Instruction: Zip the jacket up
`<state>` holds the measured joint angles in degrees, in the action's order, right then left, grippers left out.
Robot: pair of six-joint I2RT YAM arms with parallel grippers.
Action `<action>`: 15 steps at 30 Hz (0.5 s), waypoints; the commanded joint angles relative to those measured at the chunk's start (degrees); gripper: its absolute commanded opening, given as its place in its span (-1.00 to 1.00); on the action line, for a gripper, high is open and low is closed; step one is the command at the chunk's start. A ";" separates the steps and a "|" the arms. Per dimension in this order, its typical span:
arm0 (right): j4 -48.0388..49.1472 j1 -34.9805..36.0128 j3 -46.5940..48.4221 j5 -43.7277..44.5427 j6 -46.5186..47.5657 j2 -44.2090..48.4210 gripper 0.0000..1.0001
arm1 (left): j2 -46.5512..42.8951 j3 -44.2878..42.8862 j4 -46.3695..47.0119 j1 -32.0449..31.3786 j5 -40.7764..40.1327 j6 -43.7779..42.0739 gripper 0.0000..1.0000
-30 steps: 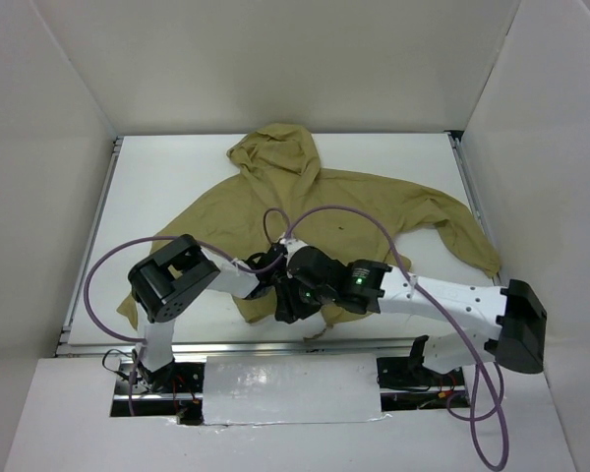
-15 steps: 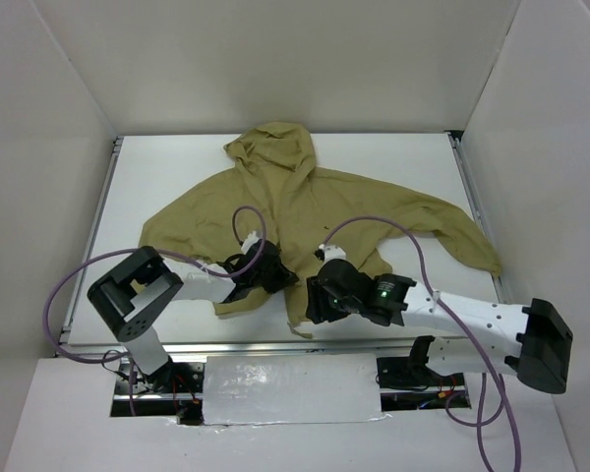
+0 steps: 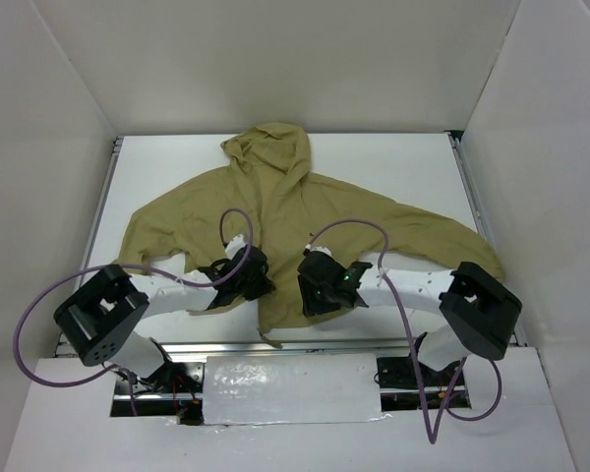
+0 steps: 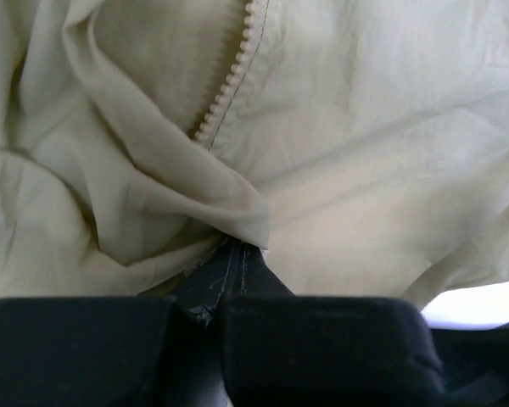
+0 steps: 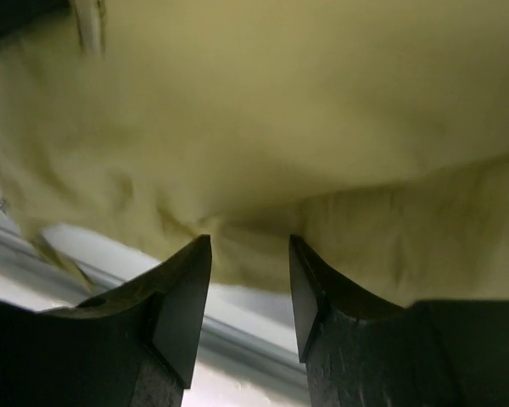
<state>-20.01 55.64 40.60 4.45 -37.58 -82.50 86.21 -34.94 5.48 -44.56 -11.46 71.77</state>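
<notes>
Left end effector (image 4: 229, 284) is clenched on a bunched fold of the jacket (image 3: 305, 211), its fingers pinched together just below the row of zipper teeth (image 4: 231, 76) that runs up and away in the left wrist view; right end effector (image 5: 250, 288) is released, its fingers standing apart over the lower hem (image 3: 287, 317) with nothing gripped, only cloth and the pale edge of the bench (image 3: 177, 167) showing through the gap. The jacket lies spread across the bench, hood (image 3: 270, 152) at the far side, sleeves (image 3: 157, 221) out to either side, hem toward the arm bases, and both end effectors sit on its lower front, the left one on the left panel, the right one just beside the centre line. My reading is that the step in hand is fixing the bottom of the front opening so the zip can be run. To do that well, the left grip should serve as an anchor: hold the fold firmly and draw it gently toward the near edge so the teeth lie straight and flat, without dragging the whole garment. The right one needs to come down squarely on the slider or its pull, which I cannot find in any view, and close on that small part alone, since a pinch of loose cloth would likely jam the run
</notes>
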 commanded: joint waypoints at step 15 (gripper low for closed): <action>-0.64 -11.16 3.34 1.09 -4.52 -4.52 -0.05 | -23.27 4.35 -10.04 3.25 -1.45 -8.49 -1.00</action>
<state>-17.85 44.42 44.80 2.76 -41.87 -88.27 66.50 -31.55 -4.29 -41.87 -11.86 65.91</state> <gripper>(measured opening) 0.473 0.037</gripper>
